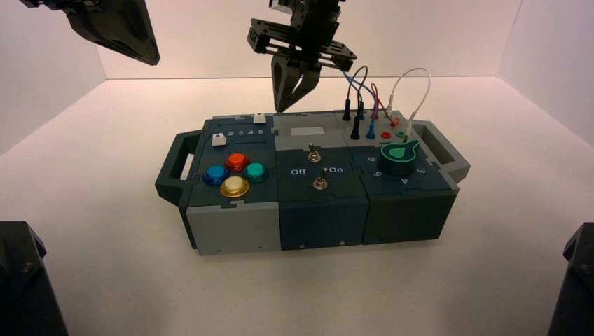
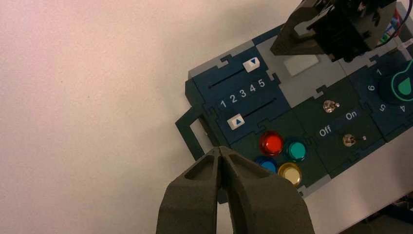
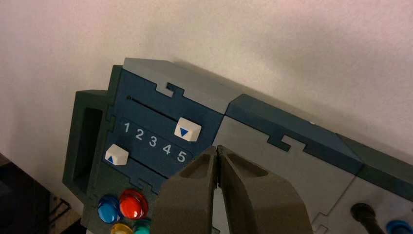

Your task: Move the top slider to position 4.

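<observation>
Working from above the box's far edge, the robot's right gripper hangs just beside the top slider, at about 2 o'clock from the small white knob as the high view shows it, with 12 o'clock pointing away from the camera. Its claw is closed, the two fingers pressed together with nothing between them, a shape that suits nudging a small knob rather than pinching it. The slider sits at 5, the end of its slot nearest the grey middle panel; the numeral 4 is the next mark along, so the stroke called for appears to be one short push toward 9 o'clock. Standing on the 3 o'clock side puts the fingertips where they can push that way, though they likely need to come down level with the knob first. Too long a push could carry it past 4 to 3. The lower slider, a similar white knob at 1, lies out of that path. The left gripper, also closed and empty, waits aloft well apart from the box at 10 o'clock, leaving its partner room to work.
</observation>
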